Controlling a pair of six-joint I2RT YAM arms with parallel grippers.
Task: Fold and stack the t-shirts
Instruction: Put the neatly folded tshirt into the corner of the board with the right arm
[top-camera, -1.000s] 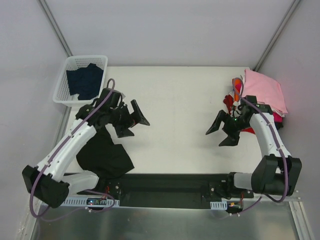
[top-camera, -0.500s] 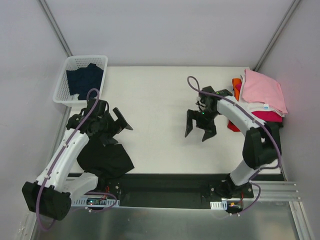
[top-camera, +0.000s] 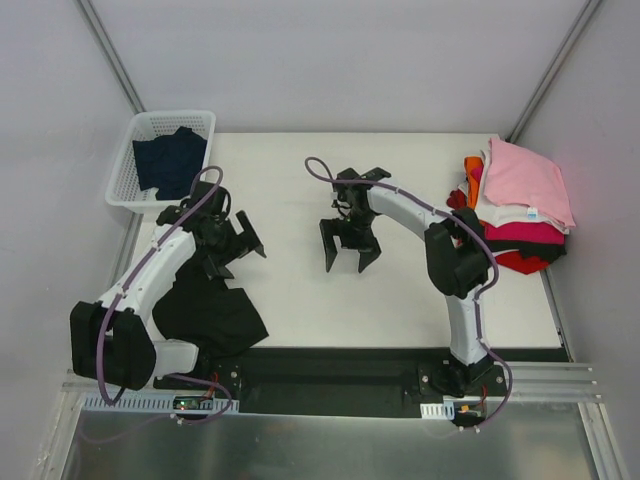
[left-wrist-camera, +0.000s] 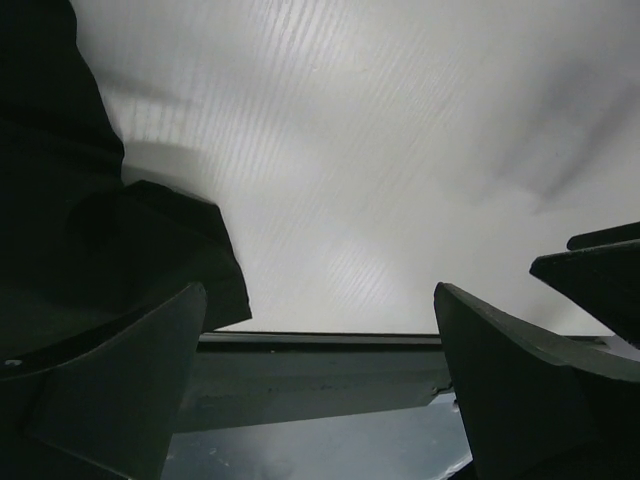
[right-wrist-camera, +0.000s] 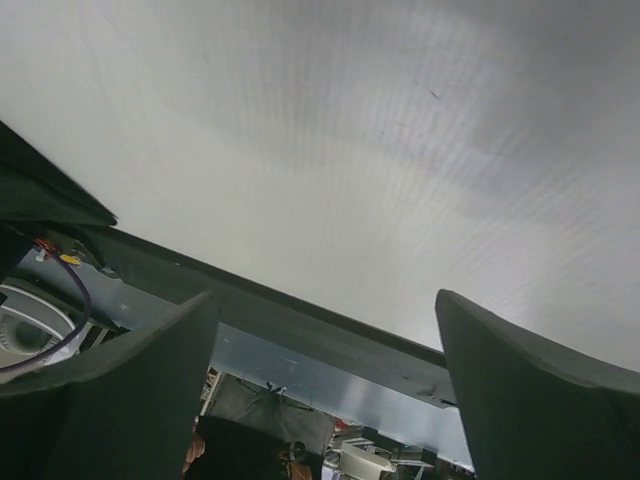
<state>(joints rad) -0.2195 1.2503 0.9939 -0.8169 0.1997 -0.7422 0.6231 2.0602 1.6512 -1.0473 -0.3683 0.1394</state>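
Note:
A black t-shirt (top-camera: 205, 312) lies crumpled at the table's near left edge. Its dark cloth (left-wrist-camera: 60, 230) fills the left side of the left wrist view. My left gripper (top-camera: 233, 250) hovers just above and right of it, open and empty (left-wrist-camera: 320, 390). A stack of folded t-shirts sits at the far right, with pink (top-camera: 525, 180) on top, then white, magenta (top-camera: 520, 233) and red, and orange (top-camera: 472, 165) at its left side. My right gripper (top-camera: 348, 257) hangs open over the bare middle of the table, with nothing between its fingers (right-wrist-camera: 325, 390).
A white basket (top-camera: 125, 160) at the back left corner holds a dark navy t-shirt (top-camera: 168, 160). White table (top-camera: 400, 290) runs between the arms. The black base rail (top-camera: 330, 365) runs along the near edge. Grey walls close in the sides and back.
My right arm has swung left from the stack to the table's middle, its jaws staying open. My left gripper has drawn back left toward the black t-shirt, still open.

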